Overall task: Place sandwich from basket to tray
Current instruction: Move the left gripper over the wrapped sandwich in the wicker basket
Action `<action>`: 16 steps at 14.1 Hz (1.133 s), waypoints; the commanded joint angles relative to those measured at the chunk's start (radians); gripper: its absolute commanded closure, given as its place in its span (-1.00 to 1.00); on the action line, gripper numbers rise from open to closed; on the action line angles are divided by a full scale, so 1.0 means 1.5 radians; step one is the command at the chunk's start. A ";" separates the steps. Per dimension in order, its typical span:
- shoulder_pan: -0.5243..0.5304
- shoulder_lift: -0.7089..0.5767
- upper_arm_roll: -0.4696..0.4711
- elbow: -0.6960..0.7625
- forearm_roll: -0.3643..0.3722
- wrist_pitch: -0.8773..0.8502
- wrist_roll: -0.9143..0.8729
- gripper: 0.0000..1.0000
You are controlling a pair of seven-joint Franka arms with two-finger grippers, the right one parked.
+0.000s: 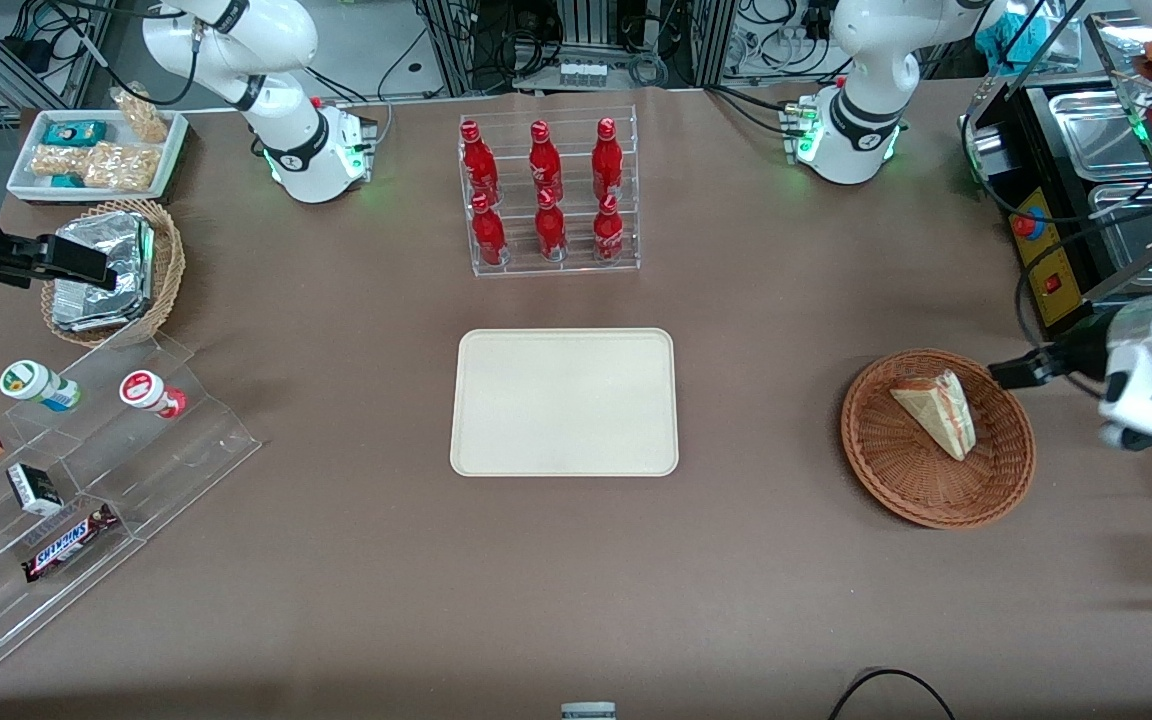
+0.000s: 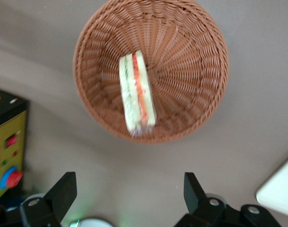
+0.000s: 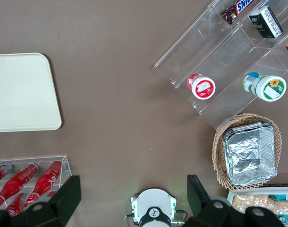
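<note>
Tool (image 2: pixel 130 191) of the left arm is hanging released above the table (image 1: pixel 736 560), fingers (image 2: pixel 63 191) spread wide and gripping nothing. It is sitting off the basket's edge toward the working arm's end of the table, not touching the wicker.

Sandwich (image 1: pixel 939 411) is lying on its side in the basket (image 1: pixel 936 495), roughly at the middle of the weave. Wrist view is showing its layers edge-on: pale bread, a green line, a red line, with clear wrap catching light at one end. Its pointed end is facing toward the table's near edge.

Basket is resting on the table toward the working arm's end, well apart from the tray (image 1: pixel 564 402). Tray is lying flat at mid-table with nothing on it; one rounded corner is showing in the wrist view.

Rack of red bottles (image 1: pixel 547 192) is standing farther from the front camera than the tray. Yellow control box with a red button (image 2: pixel 8 156) is sitting beside the basket at the table's edge. Toward the parked arm's end, a tan wicker basket of foil packets (image 1: pixel 108 272) is sitting beside a clear stepped display (image 1: pixel 96 490).
</note>
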 commanded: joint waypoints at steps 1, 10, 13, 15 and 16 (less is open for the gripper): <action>0.005 -0.015 -0.001 -0.078 0.007 0.084 -0.001 -1.00; 0.020 0.015 -0.001 -0.213 -0.004 0.312 -0.117 -1.00; 0.019 0.042 -0.001 -0.213 -0.004 0.350 -0.160 -1.00; 0.019 0.060 -0.001 -0.213 -0.004 0.356 -0.164 -1.00; 0.020 0.067 -0.001 -0.213 -0.004 0.361 -0.164 -1.00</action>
